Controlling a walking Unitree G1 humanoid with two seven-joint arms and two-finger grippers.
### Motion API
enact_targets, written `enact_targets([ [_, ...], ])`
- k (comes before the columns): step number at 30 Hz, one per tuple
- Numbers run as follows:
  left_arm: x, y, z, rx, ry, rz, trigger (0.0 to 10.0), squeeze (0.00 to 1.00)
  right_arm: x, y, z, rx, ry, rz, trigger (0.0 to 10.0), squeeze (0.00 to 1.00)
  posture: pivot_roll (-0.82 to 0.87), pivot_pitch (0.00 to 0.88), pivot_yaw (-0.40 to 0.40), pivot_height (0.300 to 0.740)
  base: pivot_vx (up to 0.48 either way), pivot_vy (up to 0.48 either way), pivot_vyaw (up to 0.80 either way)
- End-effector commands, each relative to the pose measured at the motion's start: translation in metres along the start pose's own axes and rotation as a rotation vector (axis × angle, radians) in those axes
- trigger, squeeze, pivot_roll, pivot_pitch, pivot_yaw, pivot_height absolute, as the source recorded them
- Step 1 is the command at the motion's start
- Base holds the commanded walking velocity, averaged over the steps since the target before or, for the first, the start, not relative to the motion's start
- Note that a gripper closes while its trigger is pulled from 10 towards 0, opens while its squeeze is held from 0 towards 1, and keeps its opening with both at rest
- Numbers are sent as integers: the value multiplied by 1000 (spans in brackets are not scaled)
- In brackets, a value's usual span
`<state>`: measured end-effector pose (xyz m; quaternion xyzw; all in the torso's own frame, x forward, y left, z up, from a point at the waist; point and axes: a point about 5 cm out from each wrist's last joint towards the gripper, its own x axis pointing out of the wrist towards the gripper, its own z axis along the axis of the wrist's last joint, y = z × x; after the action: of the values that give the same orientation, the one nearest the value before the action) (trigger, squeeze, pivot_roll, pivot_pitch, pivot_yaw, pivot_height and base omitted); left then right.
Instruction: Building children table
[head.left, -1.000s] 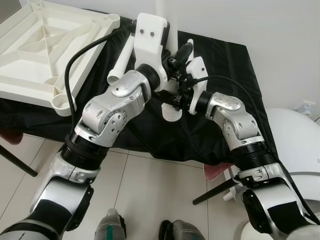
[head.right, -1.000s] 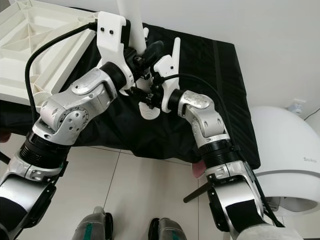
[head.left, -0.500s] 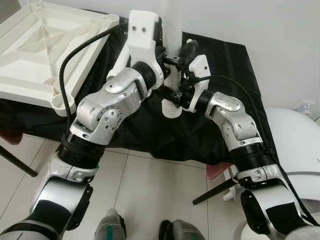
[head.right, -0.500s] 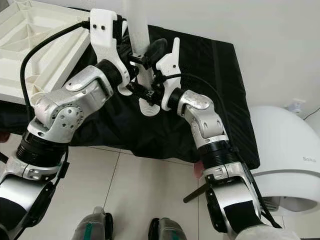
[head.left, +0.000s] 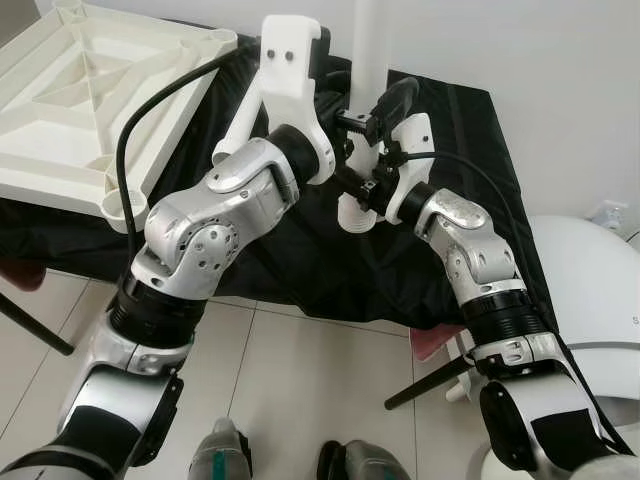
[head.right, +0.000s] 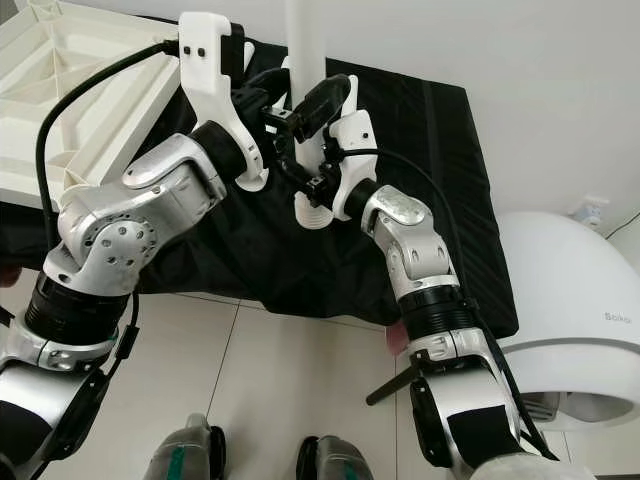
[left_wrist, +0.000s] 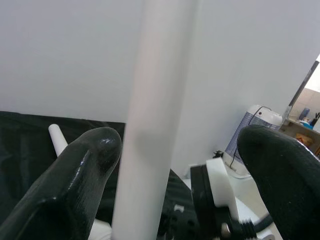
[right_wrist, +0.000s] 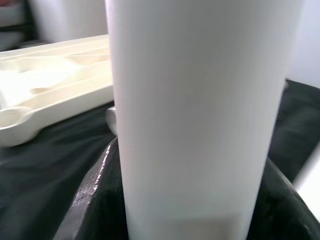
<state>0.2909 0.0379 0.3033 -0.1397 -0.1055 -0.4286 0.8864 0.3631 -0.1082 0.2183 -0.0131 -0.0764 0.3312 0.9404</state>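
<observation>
Worktop (head.left: 470, 200) is draped in black cloth (head.right: 440, 190). White tabletop panel (head.left: 80, 90) is laid upside down on the worktop's left part, ribs and corner sockets up. White table leg (head.right: 308, 90) is held upright above the cloth's middle, its ridged end pointing down. Right claw (head.left: 375, 120) is closed on the leg, black fingers (right_wrist: 95, 200) pressed on both sides of it. Left claw (left_wrist: 175, 145) is spread wide around the leg, with one finger seen close against it and the other apart. A second white leg (left_wrist: 57, 137) is seen lying on the cloth behind.
</observation>
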Motion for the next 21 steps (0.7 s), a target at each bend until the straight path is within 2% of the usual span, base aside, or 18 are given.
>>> enact_targets([
  [1, -5, -7, -2, 18, 18, -229, 10000, 0, -2, -14, 6, 19, -43, -109, 10000, 0, 73, 58, -89, 740, 0, 0, 0],
  [6, -8, 3, -2, 27, 22, -167, 10000, 0, -5, -22, 6, 44, -58, -178, 10000, 0, 78, 53, -89, 740, 0, 0, 0],
  [7, -11, 17, -2, 35, 14, -66, 10000, 0, -9, -27, 6, 55, -76, -213, 10000, 0, 82, 50, -91, 740, 0, 0, 0],
  [9, -11, 17, -2, 35, 14, -66, 10000, 0, -9, -27, 6, 55, -76, -213, 10000, 0, 82, 50, -91, 740, 0, 0, 0],
  [11, -14, 37, -3, 53, 15, 82, 10000, 0, -12, -28, 5, 70, -93, -232, 10000, 0, 86, 46, -93, 740, 0, 0, 0],
  [13, -14, 37, -3, 53, 15, 82, 10000, 0, -12, -28, 5, 70, -93, -232, 10000, 0, 86, 46, -93, 740, 0, 0, 0],
  [14, -20, 61, -5, 72, 26, 263, 10000, 0, -15, -26, 6, 91, -127, -252, 10000, 0, 88, 42, -96, 740, 0, 0, 0],
  [16, -20, 61, -5, 72, 26, 263, 10000, 0, -15, -26, 6, 91, -127, -252, 10000, 0, 88, 42, -96, 740, 0, 0, 0],
  [17, -23, 71, -6, 78, 34, 335, 10000, 0, -16, -25, 6, 99, -144, -259, 10000, 0, 89, 41, -95, 740, 0, 0, 0],
  [18, -23, 71, -6, 78, 34, 335, 10000, 0, -16, -25, 6, 99, -144, -259, 10000, 0, 89, 41, -95, 740, 0, 0, 0],
  [19, -28, 82, -8, 107, 52, 416, 10000, 0, -16, -22, 7, 106, -161, -259, 10000, 0, 89, 43, -95, 740, 0, 0, 0],
  [20, -28, 82, -8, 107, 52, 416, 10000, 0, -16, -22, 7, 106, -161, -259, 10000, 0, 89, 43, -95, 740, 0, 0, 0],
  [21, -33, 93, -9, 149, 68, 494, 10000, 0, -16, -20, 9, 112, -180, -264, 10000, 0, 88, 46, -94, 740, 0, 0, 0],
])
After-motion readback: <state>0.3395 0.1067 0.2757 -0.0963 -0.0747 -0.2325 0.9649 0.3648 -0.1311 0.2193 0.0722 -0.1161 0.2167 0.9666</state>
